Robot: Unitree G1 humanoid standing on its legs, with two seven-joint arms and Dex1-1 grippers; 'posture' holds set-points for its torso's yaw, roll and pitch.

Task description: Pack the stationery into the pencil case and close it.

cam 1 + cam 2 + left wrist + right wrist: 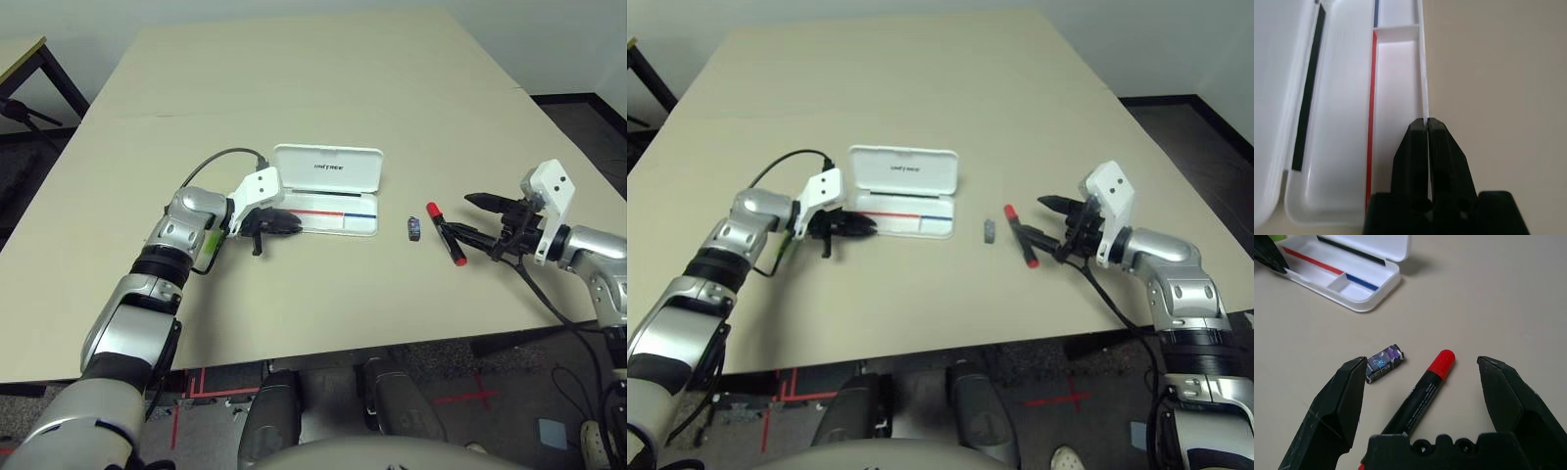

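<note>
open case, marker between my right fingers

my left end effector (272, 224) is pressed together over the near left rim of the pencil case (328, 192), which lies open on the table (323, 88). my right end effector (1422, 396) is spread apart around the red marker (1420, 396). the small dark piece (1383, 362) lies just left of it.

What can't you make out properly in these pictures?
- Lime-green stick: head views, mostly hidden under the left forearm; how it lies is unclear.
- Marker: right wrist view, its near end hidden behind the base of the right pincer.
- Small dark piece: its printing is too small to read in every view.
</note>
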